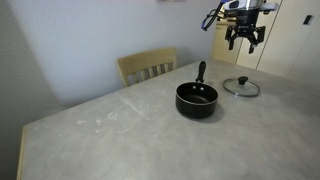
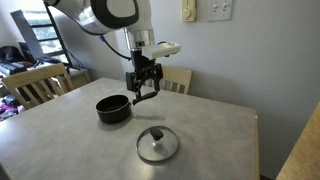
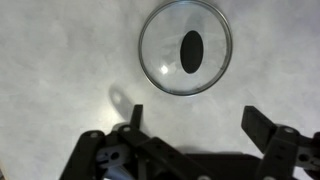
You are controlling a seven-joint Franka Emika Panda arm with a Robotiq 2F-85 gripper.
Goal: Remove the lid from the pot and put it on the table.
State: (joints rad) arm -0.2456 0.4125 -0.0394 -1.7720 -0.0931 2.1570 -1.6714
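Note:
The clear-glass lid (image 1: 241, 87) with its dark centre knob lies flat on the grey stone-look table (image 1: 120, 125), apart from the pot. It shows in both exterior views (image 2: 157, 143) and at the top of the wrist view (image 3: 186, 46). The black pot (image 1: 196, 99) stands uncovered with its long handle pointing away; it also shows in an exterior view (image 2: 113, 108). My gripper (image 1: 245, 38) hangs high above the lid, open and empty (image 2: 143, 90). In the wrist view its two fingers (image 3: 197, 125) are spread wide over bare table (image 3: 60, 70).
A pale wooden chair (image 1: 148, 67) stands at the table's far edge behind the pot. Another chair back (image 2: 178, 78) and a wooden chair (image 2: 35, 83) show in an exterior view. A wall with switches (image 2: 210, 10) is behind.

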